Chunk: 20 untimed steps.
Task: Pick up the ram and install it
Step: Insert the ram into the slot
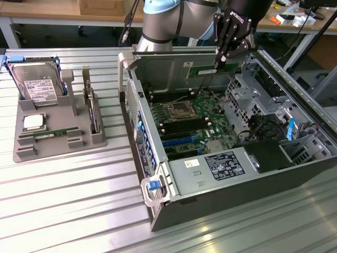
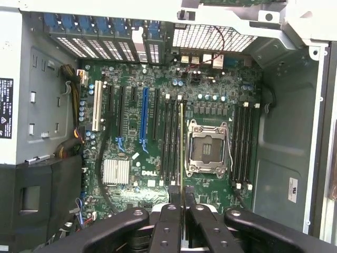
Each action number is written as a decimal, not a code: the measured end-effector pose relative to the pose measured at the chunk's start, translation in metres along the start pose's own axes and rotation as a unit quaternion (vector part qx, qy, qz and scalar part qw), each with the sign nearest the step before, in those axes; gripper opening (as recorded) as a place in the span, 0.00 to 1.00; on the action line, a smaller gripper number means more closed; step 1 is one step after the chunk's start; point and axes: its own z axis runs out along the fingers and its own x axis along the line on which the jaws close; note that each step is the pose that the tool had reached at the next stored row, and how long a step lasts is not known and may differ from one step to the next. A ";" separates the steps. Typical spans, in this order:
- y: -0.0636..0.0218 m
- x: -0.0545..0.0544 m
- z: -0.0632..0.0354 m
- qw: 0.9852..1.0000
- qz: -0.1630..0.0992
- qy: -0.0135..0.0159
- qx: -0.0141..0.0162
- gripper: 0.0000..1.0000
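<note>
"Exterior view first: where did we find the ram (image 1: 208, 69)?"

"We found it pinched near its middle in the jaws, lying roughly level above the open computer case (image 1: 221, 205). It was up near the case's far wall and clear of the motherboard (image 1: 184, 124) below."

"And the jaws themselves?"

"We saw them drawn narrow, closed on the ram's thin board. The arm (image 1: 163, 21) reached in from behind the case."

"What else did we note on the bench (image 1: 63, 205)?"

"Toward the exterior view's left we noted a grey tray (image 1: 58, 118), well apart from the case. It carried a hard drive (image 1: 34, 84) standing at its far end and a square silver processor chip (image 1: 33, 122) lying flat. Another green stick (image 1: 50, 135) lay in a groove near its front edge."

"Wrist view next: how did the ram look to us from there?"

"We saw the ram (image 2: 182, 147) edge-on, a thin line running out from between the two fingers (image 2: 171, 219), which gripped it from either side. It ran in line with the black memory slots (image 2: 171, 142), between them and the empty processor socket (image 2: 206, 147)."

"Could we tell whether it had reached a slot?"

"We could not tell from that angle. We did see a second bank of slots (image 2: 243, 142) on the socket's other side. A blue slot (image 2: 144, 113) and a white slot (image 2: 97, 105) lay farther off."
</note>
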 end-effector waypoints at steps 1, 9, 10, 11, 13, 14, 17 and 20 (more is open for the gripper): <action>0.0000 0.000 0.0005 1.000 0.000 0.000 0.000 0.12; -0.0001 0.000 0.0049 1.000 0.000 0.000 0.000 0.12; -0.0001 0.000 0.0053 1.000 0.000 0.000 0.000 0.12; -0.0001 0.000 0.0061 1.000 0.000 0.000 0.000 0.12; -0.0002 0.000 0.0070 1.000 0.000 0.000 0.000 0.12; -0.0002 0.000 0.0085 1.000 0.000 0.000 0.000 0.12; -0.0003 0.000 0.0108 1.000 0.000 0.000 0.000 0.12; -0.0004 0.000 0.0131 1.000 0.000 0.000 0.000 0.12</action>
